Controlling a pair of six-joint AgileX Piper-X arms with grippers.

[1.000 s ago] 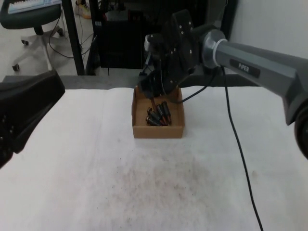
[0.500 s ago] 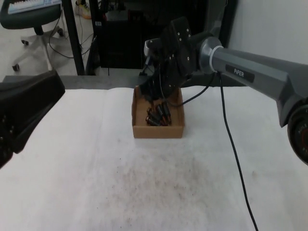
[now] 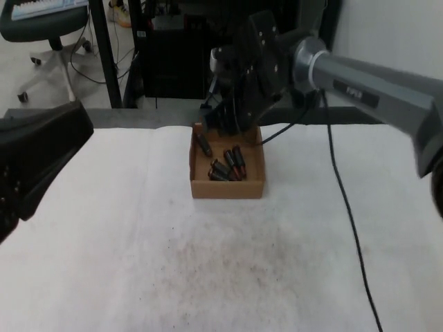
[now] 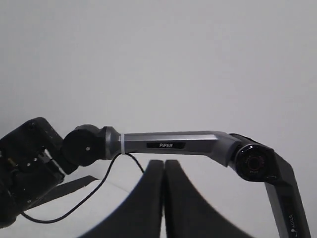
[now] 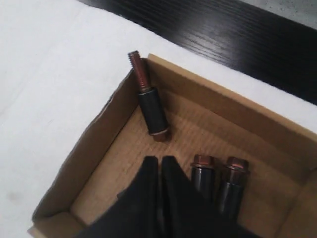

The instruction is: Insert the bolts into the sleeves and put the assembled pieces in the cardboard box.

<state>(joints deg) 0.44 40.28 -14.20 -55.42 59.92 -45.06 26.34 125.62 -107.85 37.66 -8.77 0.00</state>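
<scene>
1. The right end effector (image 5: 159, 161) is clenched, its two fingers pressed together with nothing between them, and it is held over the inside of the cardboard box (image 5: 101, 141).
2. Just past the fingertips, an assembled piece (image 5: 151, 111), a bolt in a dark sleeve, is propped with its head on the box floor. Its threaded end is leant against the box wall and rises above the rim.
3. Two further assembled pieces (image 5: 202, 173) are laid side by side on the box floor, just beside the fingers.
4. The box is set on the white-covered worktop (image 3: 208, 263), towards its far edge.
5. The left end effector (image 4: 164, 163) is likewise clenched and empty. It is held well apart from the box and turned towards the right arm (image 4: 168, 145) and a pale wall.
</scene>
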